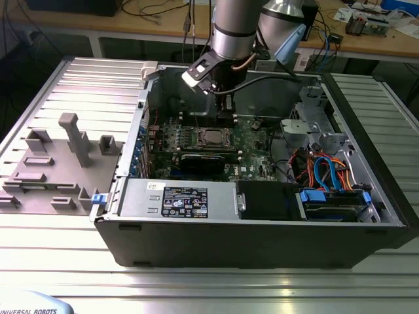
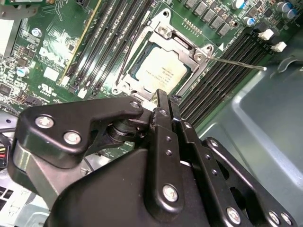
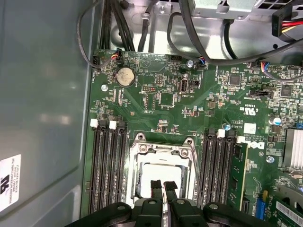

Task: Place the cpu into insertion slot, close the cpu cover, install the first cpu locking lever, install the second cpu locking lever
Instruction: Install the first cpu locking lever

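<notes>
The cpu (image 2: 158, 71) sits under the cpu cover (image 2: 201, 49), just below your jaws, which are nearly shut, one locking lever (image 2: 239, 63) jutting off that cover.

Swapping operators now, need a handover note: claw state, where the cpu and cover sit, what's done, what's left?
Claw: low over one edge of the insertion slot; nearly shut.
Cpu: seated in the slot.
Cpu cover: looks laid down over the chip, framing it.
Done: cpu placed; the cover appears closed.
Left: the levers. One thin locking lever sticks out sideways from the slot and looks unlatched. The other lever I can't judge.
</notes>
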You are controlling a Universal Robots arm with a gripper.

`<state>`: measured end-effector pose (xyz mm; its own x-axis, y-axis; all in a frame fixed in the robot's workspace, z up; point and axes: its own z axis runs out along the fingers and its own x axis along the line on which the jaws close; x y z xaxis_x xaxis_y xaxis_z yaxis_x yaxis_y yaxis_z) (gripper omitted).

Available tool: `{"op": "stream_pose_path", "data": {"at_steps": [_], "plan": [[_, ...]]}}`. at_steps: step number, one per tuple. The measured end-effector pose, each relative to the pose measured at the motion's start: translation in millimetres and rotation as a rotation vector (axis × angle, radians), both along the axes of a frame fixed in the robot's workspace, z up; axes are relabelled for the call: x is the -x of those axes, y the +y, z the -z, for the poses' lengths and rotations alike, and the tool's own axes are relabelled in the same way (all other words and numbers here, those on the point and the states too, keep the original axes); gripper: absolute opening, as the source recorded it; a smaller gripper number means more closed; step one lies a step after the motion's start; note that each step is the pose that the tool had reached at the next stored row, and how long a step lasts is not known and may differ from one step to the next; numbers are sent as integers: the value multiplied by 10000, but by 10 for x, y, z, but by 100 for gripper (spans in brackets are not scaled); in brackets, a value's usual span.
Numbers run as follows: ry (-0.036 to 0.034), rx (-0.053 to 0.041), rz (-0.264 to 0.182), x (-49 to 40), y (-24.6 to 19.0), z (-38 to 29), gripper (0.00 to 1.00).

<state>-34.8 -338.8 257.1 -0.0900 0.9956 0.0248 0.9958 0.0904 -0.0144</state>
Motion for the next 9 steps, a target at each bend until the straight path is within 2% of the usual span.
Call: {"op": "stream_pose_path", "data": {"at_steps": [6,9], "plan": [[-1,2,-91,1,0,-2,16],[0,4,-850,1,3,-2,16]]}}
